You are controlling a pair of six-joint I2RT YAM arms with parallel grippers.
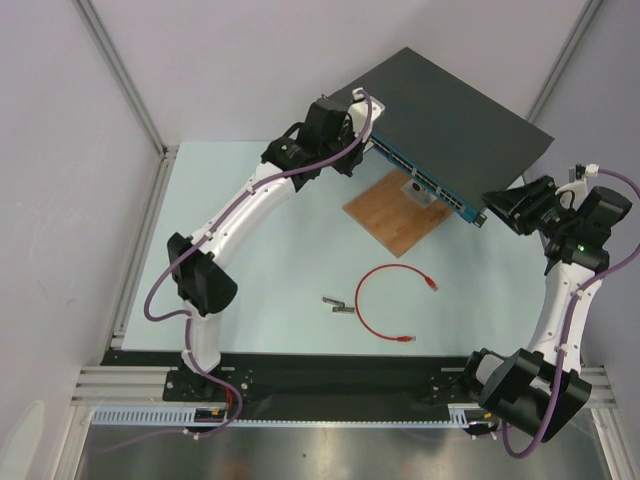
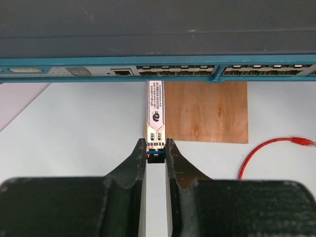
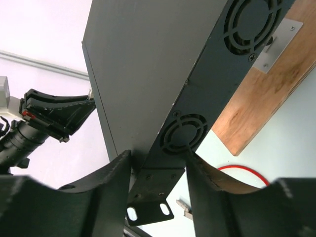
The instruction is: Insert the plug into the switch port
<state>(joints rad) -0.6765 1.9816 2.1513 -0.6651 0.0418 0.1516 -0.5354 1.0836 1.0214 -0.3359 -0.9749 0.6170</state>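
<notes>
At the far side of the counter [image 1: 280,260], the switch [image 1: 450,115] is held tilted in the air above a wooden board [image 1: 395,215].

Left claw [image 2: 156,148]: clenched on the rear end of the plug [image 2: 155,111], a slim metal module with a printed label on top. The two fingers [image 2: 139,159] press its blue tail from either side. The plug lies straight out from the claw, pointing at the switch front. Its far end meets the lower edge of the teal face, just below the row of ports [image 2: 175,70]. Whether the tip has entered a port cannot be told.

Right claw [image 3: 158,160]: closed around the switch at its near corner, one finger on each face, just above the mounting bracket [image 3: 148,197]. The fan grilles on the side face are in view.

Elsewhere on the counter: a red cable [image 1: 361,300] lies in an open loop near the middle. Two small metal pieces [image 1: 340,303] lie just beside its left side. Both are well apart from the switch.
</notes>
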